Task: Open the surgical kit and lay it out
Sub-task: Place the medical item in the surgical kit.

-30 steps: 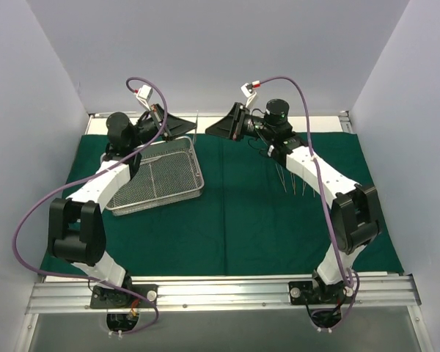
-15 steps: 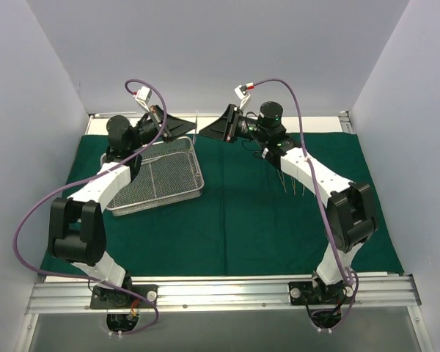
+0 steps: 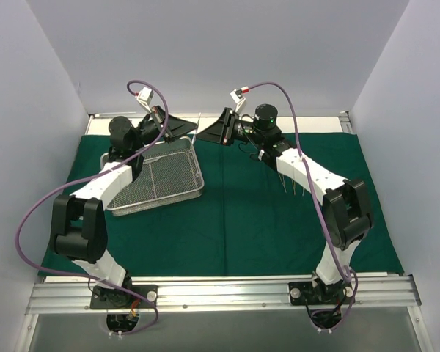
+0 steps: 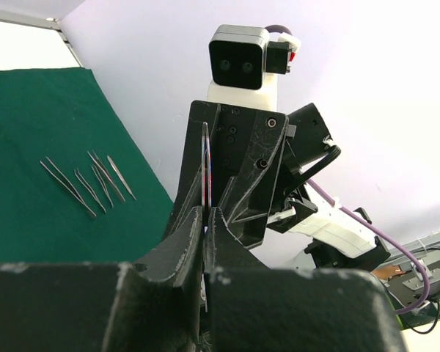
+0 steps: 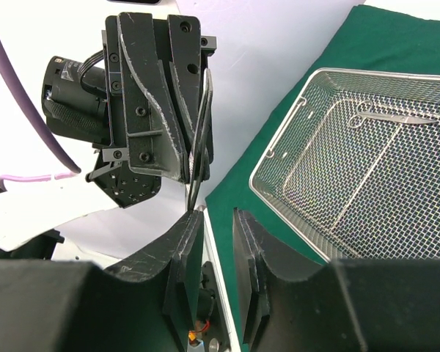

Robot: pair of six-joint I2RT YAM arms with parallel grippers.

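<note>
Spread flat over most of the table [image 3: 315,119]: the dark green cloth wrap [image 3: 264,227]. On its rear left part, the wire-mesh tray [image 3: 161,180], set askew, with one scissor-like instrument [image 5: 392,117] lying inside near one wall. Right of the cloth's middle, towards the rear edge, a row of slim steel instruments [image 4: 88,183]. Five by count in the left wrist view, side by side, well apart from the tray.

Above the rear edge of the table, just past the tray's far right corner: the left gripper [image 4: 206,224], pinched tight on a pair of forceps [image 5: 200,139], most of their length sticking out beyond the grip. Facing it nose to nose, the right gripper [image 5: 218,220] — parted a little, narrow gap, hold on nothing. Forceps tip just at the mouth of that gap, close by one finger [image 5: 185,246] — touching or not, impossible to tell.
</note>
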